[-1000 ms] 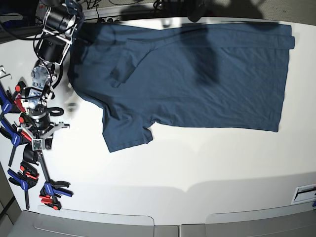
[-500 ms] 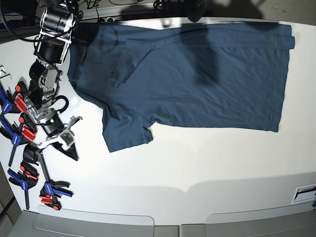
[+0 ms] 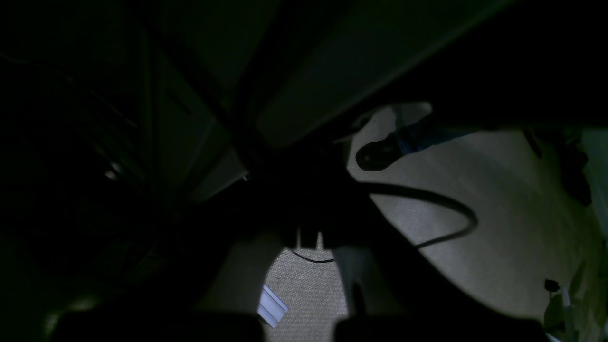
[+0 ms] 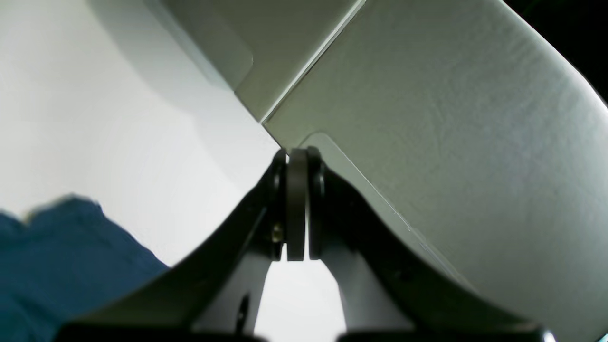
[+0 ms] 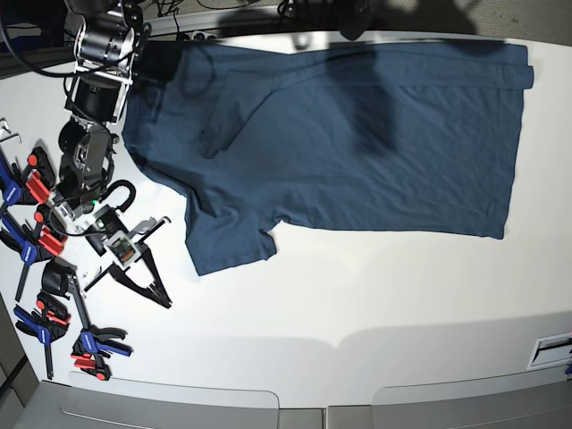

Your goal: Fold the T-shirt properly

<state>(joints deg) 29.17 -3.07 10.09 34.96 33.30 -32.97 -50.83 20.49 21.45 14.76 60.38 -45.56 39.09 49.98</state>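
Ahead of the pincer: the T-shirt [image 5: 340,134] lies spread over the far part of the white table [image 5: 375,295], well beyond the right gripper [image 5: 161,299], body mostly flat and one sleeve jutting out nearest it.
T-shirt state: partly folded, to my eye; the far side with its sleeve is already doubled over onto the body, so the folding looks under way.
T-shirt in wrist view: a blue edge [image 4: 57,256] shows low to one side of the closed fingers, apart from them.
Right gripper [image 4: 297,209]: jaws pressed together, nothing between them; it hangs over bare table just short of the sleeve, probably lined up to come at the cloth from its open side.
Left gripper: not seen in the base view; its own camera looks into darkness under the table edge, with a cable [image 3: 441,209] on a pale floor; I take it as clenched and idle, parked out of the way.
Behind the right gripper: a row of red and blue clamps [image 5: 54,313] along the table edge, seemingly rig hardware.
Next, I'd guess: open the jaws and pinch the sleeve edge.
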